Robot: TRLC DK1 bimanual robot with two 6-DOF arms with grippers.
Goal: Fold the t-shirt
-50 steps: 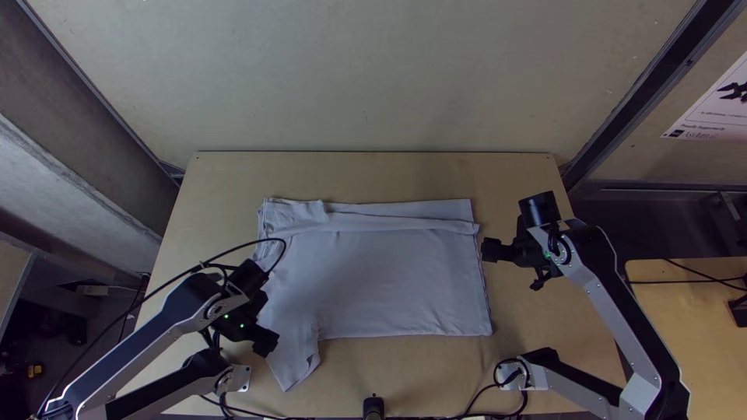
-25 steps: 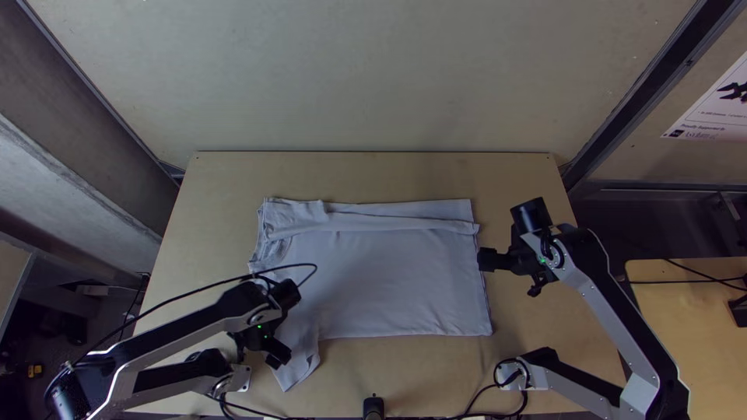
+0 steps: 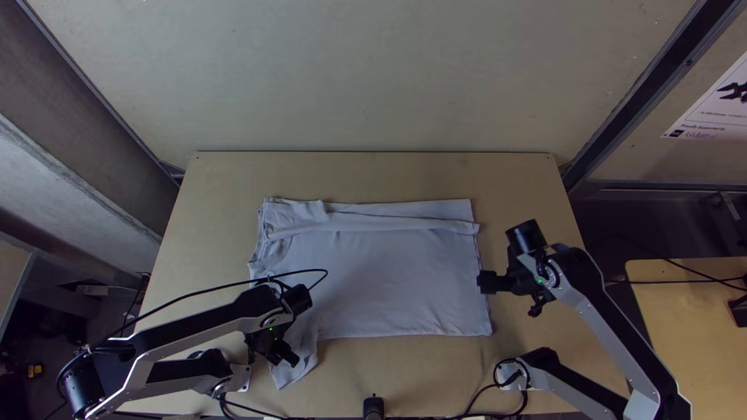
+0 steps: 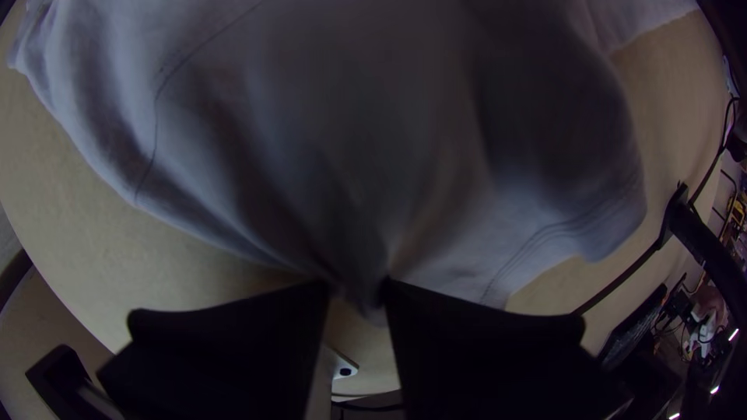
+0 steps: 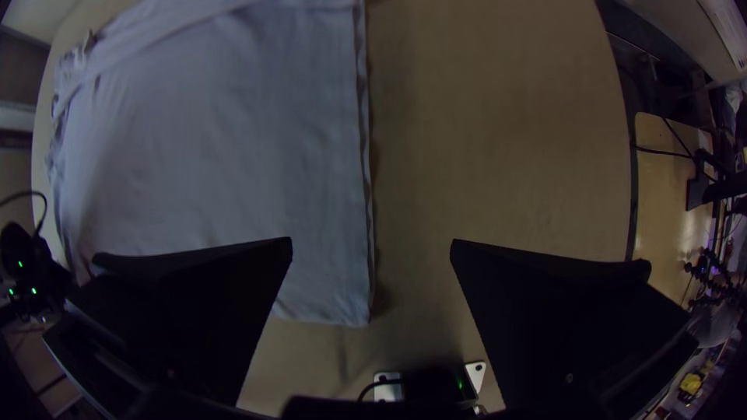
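Noted the left gripper (image 3: 291,359) at the lower left of the top view, on the lower left part of the t-shirt (image 3: 389,280). Found closed on a gathered pinch of the shirt's edge, with fingers (image 4: 233,342) nearly together in the left wrist view. Recorded a stitched sleeve hem (image 4: 537,241) to the right of the grip there, with loose creases fanning upward from the pinch.

Noted the right gripper (image 3: 484,283) right of centre in the top view, at the shirt's right edge. Found wide apart, with nothing between the fingers (image 5: 202,303) in the right wrist view. Found no contact with the cloth.

Located the shirt across the middle of the top view, largely spread flat. Observed a long strip (image 3: 389,223) folded over along the upper side, and a sleeve (image 3: 298,376) jutting toward the lower left.

Found beneath all this a light wooden table (image 3: 373,175). Noted a black cable (image 3: 202,290) looping above the left arm (image 3: 198,319), a black post (image 3: 373,407) at bottom centre, a second table (image 3: 689,289) at far right and a printed sheet (image 3: 704,113) at the upper right.
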